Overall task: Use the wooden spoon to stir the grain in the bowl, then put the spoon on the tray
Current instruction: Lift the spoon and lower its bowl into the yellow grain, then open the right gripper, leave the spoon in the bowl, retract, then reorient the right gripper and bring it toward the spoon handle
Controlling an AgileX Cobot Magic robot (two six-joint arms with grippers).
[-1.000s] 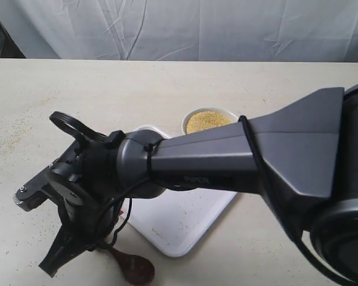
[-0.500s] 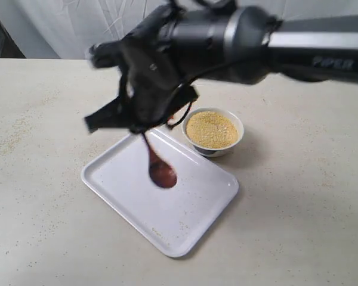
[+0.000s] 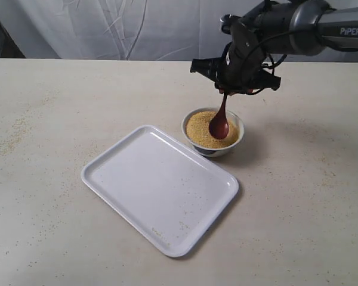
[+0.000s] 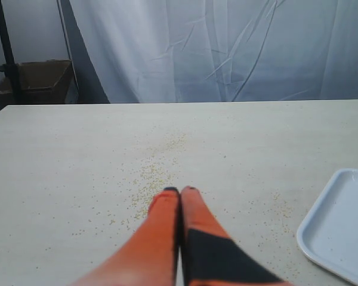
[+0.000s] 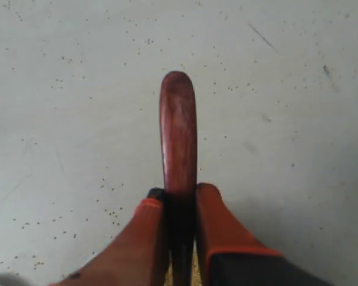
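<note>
The small white bowl [image 3: 234, 140] stands just beyond the tray's far right corner and holds a mound of yellow grain [image 3: 198, 128]. My right gripper [image 3: 225, 95] hangs above it, shut on the handle of the dark wooden spoon [image 3: 219, 124], whose round end dips onto the grain. In the right wrist view the spoon handle [image 5: 178, 131] sticks out between the orange fingers [image 5: 218, 223] of the right gripper [image 5: 179, 193]. The white tray [image 3: 160, 186] lies bare in the middle. My left gripper [image 4: 180, 191] is shut on nothing above the tabletop, out of the exterior view.
Loose grains are scattered over the beige tabletop [image 3: 53, 119], thickest at the left [image 3: 15, 134]. The right arm [image 3: 322, 24] reaches in from the upper right. A white curtain hangs behind the table. A corner of the tray [image 4: 340, 226] shows in the left wrist view.
The right gripper has carried the spoon from beside the tray's near left edge, over the tray, to above the bowl, where the spoon's end now rests on the grain.
</note>
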